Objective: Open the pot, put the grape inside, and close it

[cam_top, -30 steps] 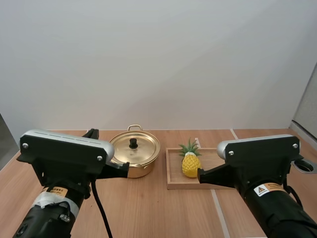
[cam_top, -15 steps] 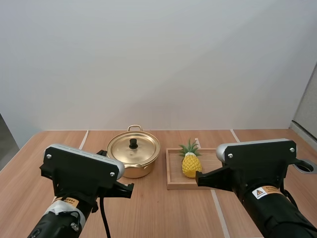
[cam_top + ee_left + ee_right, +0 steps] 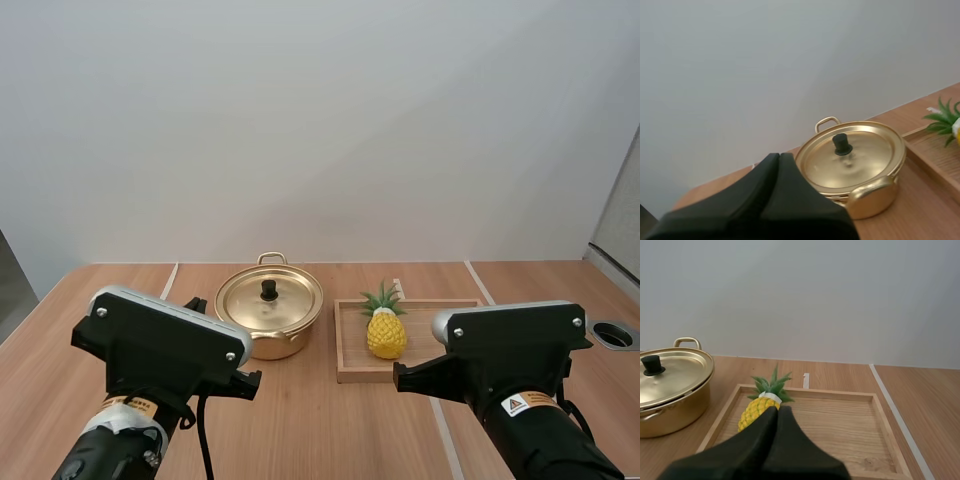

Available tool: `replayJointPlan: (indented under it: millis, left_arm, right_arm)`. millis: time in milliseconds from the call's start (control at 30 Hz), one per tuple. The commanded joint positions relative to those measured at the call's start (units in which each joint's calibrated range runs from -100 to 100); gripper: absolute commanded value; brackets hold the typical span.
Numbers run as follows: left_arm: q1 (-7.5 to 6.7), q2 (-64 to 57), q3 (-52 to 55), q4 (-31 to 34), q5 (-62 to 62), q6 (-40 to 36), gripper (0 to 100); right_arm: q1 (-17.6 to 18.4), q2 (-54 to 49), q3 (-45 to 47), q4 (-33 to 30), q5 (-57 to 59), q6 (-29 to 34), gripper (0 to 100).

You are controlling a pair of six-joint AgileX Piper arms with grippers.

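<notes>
Place: looked like a robotics lab or test bench.
Counter: pale wood counter, marked off with white tape lines.
Surroundings: bare white wall.
Equipment: left arm and right arm stood at the counter.

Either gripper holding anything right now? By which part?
Nothing is held. The left gripper is shut empty, short of the pot, whose lid is on. The right gripper is shut empty too, facing the pineapple on the wooden tray.

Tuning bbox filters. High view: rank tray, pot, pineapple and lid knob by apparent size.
1. The tray and the pot look alike. The right arm hides part of the tray, so I won't rank them.
2. The pineapple.
3. The lid knob.
</notes>
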Motion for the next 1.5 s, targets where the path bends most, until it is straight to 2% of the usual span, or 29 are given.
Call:
replayJointPlan:
  millis: [0, 200, 267, 300, 400, 533, 700, 800, 933, 1067, 1467]
  left_arm:
    - [-0.23, -0.28, 0.07, 3.98, -5.80, -0.39, 0]
    - [-0.23, -0.28, 2.16, 8.42, -11.21, -0.39, 0]
    - [-0.23, -0.28, 2.43, 8.25, -15.22, -0.39, 0]
    - [-0.23, -0.28, 2.43, 8.07, -10.59, -0.39, 0]
    - [-0.23, -0.28, 2.43, 7.81, -10.83, -0.39, 0]
    - [-0.23, -0.28, 2.43, 7.69, -11.38, -0.39, 0]
    - [-0.23, -0.28, 2.43, 5.17, -10.20, -0.39, 0]
    - [-0.23, -0.28, 2.43, 4.88, -2.69, -0.39, 0]
    - [-0.23, -0.28, 2.43, 4.88, 7.29, -0.39, 0]
    - [-0.23, -0.28, 2.43, 4.88, 9.33, -0.39, 0]
    - [-0.23, -0.28, 2.43, 4.88, 12.06, -0.39, 0]
  right_arm:
    - [-0.19, -0.30, 1.62, -1.61, -5.44, -0.31, 0]
    - [-0.19, -0.30, 1.62, -9.49, -13.10, -0.31, 0]
    - [-0.19, -0.30, 1.62, -9.49, -14.98, -0.31, 0]
    - [-0.19, -0.30, 1.62, -9.49, -15.36, -0.31, 0]
    - [-0.19, -0.30, 1.62, -8.79, -15.36, -0.31, 0]
    - [-0.19, -0.30, 1.62, -4.37, -15.03, -0.31, 0]
    - [-0.19, -0.30, 1.62, -3.97, -14.59, -0.31, 0]
    - [-0.19, -0.30, 1.62, -3.97, -11.42, -0.31, 0]
    - [-0.19, -0.30, 1.62, -3.97, -0.14, -0.31, 0]
    - [-0.19, -0.30, 1.62, -3.97, 6.45, -0.31, 0]
    - [-0.19, -0.30, 1.62, -2.76, 7.06, -0.31, 0]
